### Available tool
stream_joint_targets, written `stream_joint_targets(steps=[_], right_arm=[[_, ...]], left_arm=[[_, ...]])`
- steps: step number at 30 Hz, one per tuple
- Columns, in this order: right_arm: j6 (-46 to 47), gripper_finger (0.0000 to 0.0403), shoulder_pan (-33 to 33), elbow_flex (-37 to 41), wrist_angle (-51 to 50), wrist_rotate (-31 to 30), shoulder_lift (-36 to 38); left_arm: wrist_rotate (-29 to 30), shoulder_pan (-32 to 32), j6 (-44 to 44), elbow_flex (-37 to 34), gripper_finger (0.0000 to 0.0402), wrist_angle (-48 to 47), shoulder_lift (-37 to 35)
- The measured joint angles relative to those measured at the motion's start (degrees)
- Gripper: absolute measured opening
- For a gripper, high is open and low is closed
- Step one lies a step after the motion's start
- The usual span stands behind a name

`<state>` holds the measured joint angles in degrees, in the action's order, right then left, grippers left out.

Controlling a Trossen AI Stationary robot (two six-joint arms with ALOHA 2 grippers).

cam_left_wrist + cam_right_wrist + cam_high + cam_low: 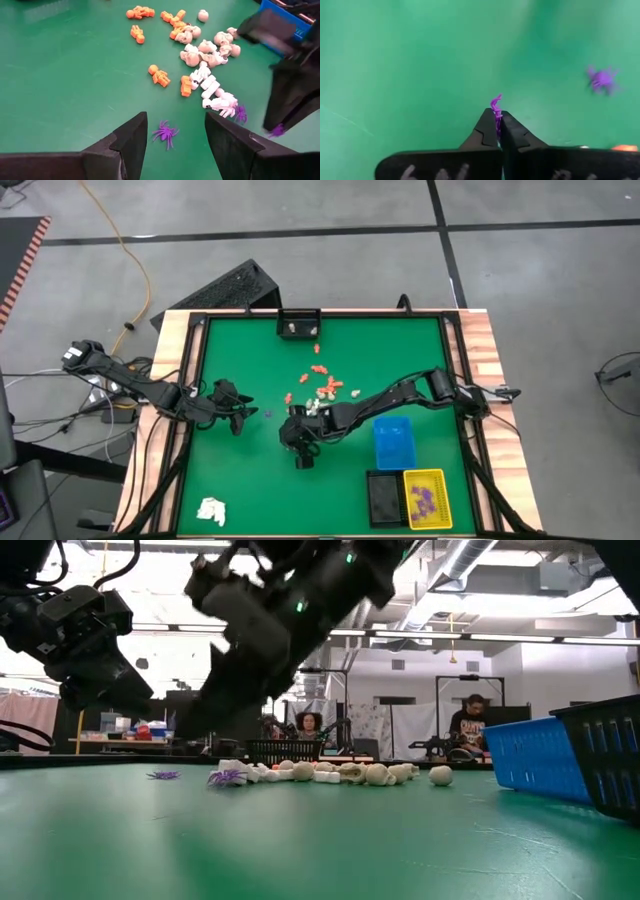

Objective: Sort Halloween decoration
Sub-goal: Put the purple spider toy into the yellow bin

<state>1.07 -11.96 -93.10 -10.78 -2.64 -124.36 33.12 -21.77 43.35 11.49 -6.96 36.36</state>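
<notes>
The Halloween decoration lies as a loose heap [322,385] mid-table: orange figures [159,76], white skeleton pieces [212,92] and cream skulls [200,50]. My right gripper [498,120] is near the heap's front edge, shut on a small purple spider [496,106]. A second purple spider [602,79] lies on the mat beyond it. My left gripper [175,135] hovers open at the table's left [238,412], and a purple spider [165,133] lies on the mat ahead of its fingers. My right gripper pinches the purple spider between its two fingertips [509,127]; only a few legs [495,102] stick out past the tips. The fingers slant down from the table's right side. In the right wrist view the spider [276,131] sits at the tips, clear of the mat.
At the near right stand a blue tray [393,442], a black tray [384,497] and a yellow tray [427,498] holding purple pieces. A white paper-like wad [211,510] lies near left. A small black box [299,325] sits at the far edge.
</notes>
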Motion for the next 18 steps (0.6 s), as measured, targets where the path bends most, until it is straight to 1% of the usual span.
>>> stream_joint_targets(steps=[3, 5, 7, 10, 14, 18], right_arm=[[0.24, 0.0002, -0.84, -0.02, -3.21, -0.01, 1.87], [0.79, 0.0002, -1.87, -0.02, -7.3, -0.01, 3.41], [1.92, 0.0002, -3.17, -0.05, -12.28, -0.01, 5.28], [5.76, 0.0001, -5.61, -0.07, -22.6, 0.02, 8.58], [14.28, 0.0001, -10.31, -0.09, -36.66, 0.56, 13.03], [27.15, 0.0001, -16.16, -0.17, -50.19, 2.41, 17.66]], left_arm=[[-0.33, 0.0, 0.0, 0.0, 0.0189, -0.01, 0.0], [-0.52, 0.0, 0.0, 0.0, 0.0189, 0.0, 0.0], [-0.98, -0.01, 0.0, 0.0, 0.0189, -0.02, 0.02], [-0.98, -0.01, 0.0, 0.0, 0.0189, -0.02, 0.02], [-1.01, 0.0, -0.15, 0.0, 0.0189, -0.04, 0.01], [-1.02, -0.01, -0.41, 0.0, 0.0189, -0.04, 0.02]])
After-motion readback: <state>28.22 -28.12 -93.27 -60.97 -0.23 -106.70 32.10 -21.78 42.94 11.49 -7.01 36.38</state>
